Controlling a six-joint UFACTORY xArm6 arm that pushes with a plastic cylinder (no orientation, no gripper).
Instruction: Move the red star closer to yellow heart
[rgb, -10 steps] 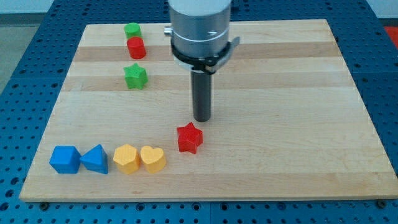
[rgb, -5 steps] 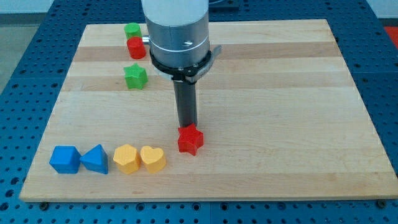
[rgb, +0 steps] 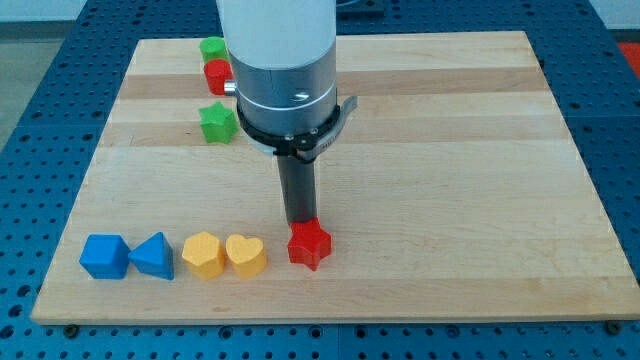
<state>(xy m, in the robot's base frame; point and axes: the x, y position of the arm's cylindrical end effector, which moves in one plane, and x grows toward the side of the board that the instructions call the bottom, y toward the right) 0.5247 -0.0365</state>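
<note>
Pressing against the top edge of the red star (rgb: 309, 245), my tip (rgb: 299, 221) stands at the block's upper left, touching or all but touching it; the arm carries no hand at all, only the dark rod, so nothing is grasped and the work is done by pushing alone. Placed on that side, the rod would seem to drive the star down the view rather than straight at its target, and a push from the star's right would appear better suited to closing the gap. The star sits low on the desk (rgb: 470, 200), just right of the yellow heart (rgb: 246, 255), near but apart from it. Beside the heart, touching its left, rests a yellow block (rgb: 204, 254) of unclear shape, then a blue wedge-like block (rgb: 153, 256) and a blue cube (rgb: 105, 256). Far up the view, a green star (rgb: 217, 122), a red cylinder (rgb: 216, 76) and a green block (rgb: 211, 48) lie well clear.
</note>
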